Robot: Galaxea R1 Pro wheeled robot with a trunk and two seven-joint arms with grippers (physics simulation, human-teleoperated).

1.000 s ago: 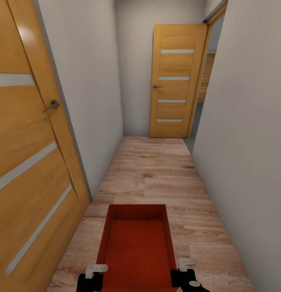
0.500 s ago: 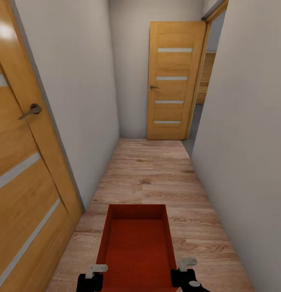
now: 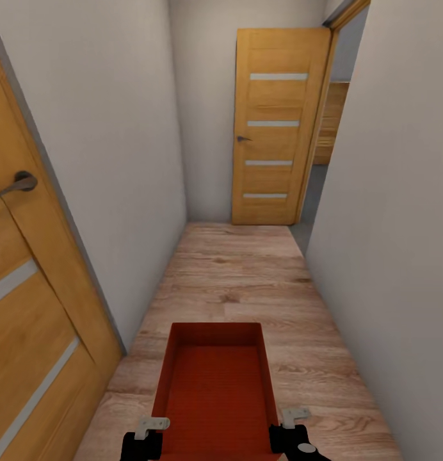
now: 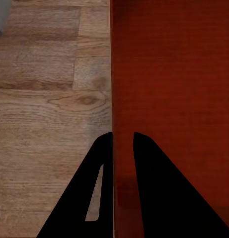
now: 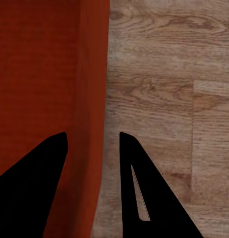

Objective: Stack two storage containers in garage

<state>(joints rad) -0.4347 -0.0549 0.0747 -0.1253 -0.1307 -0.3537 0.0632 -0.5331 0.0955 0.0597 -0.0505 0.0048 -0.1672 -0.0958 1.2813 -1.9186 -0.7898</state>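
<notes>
Container (image 3: 215, 390): red-orange bin you carry over wood planks (image 3: 241, 275).
Left gripper (image 4: 123, 139): pinches its wall.
Right gripper (image 5: 93, 136): straddles opposite wall; grip unclear.

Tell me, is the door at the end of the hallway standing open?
Yes, the far door is swung open beside a doorway.

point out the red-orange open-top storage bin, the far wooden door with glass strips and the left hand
red-orange open-top storage bin (image 3: 215, 390), head view, on its inner floor
far wooden door with glass strips (image 3: 276, 137), head view, on its middle panel
left hand (image 4: 123, 148), left wrist view, between its fingertips astride the bin wall
</notes>
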